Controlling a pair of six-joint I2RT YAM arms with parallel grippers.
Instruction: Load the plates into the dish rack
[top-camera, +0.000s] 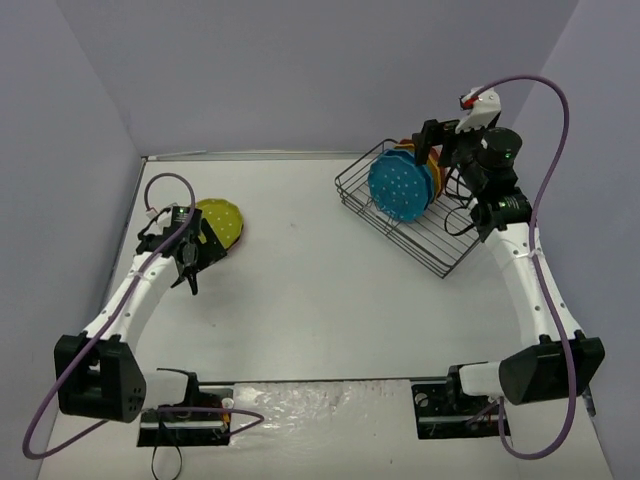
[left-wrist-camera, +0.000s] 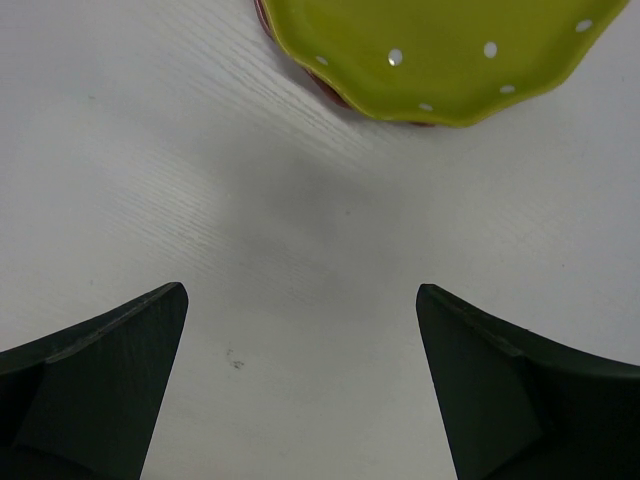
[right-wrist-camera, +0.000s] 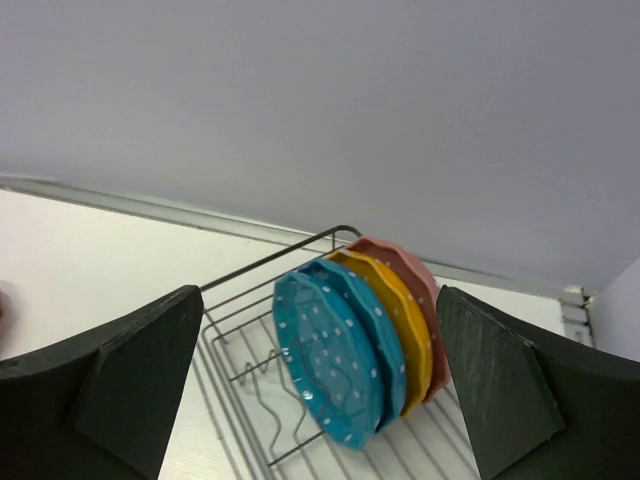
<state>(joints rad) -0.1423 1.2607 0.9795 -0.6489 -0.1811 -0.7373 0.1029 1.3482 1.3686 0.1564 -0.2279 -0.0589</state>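
White table (left-wrist-camera: 200, 160) bears lime plate (left-wrist-camera: 440, 55) (top cropped) over barely-seen reddish plate (left-wrist-camera: 335, 95)

Plates (top-camera: 402, 187) in dish rack (top-camera: 441, 251), far right

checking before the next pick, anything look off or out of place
Nothing spilled or broken. The racked plates stand on edge in the dish rack; the lime green plate sits on a reddish plate, not yet loaded.
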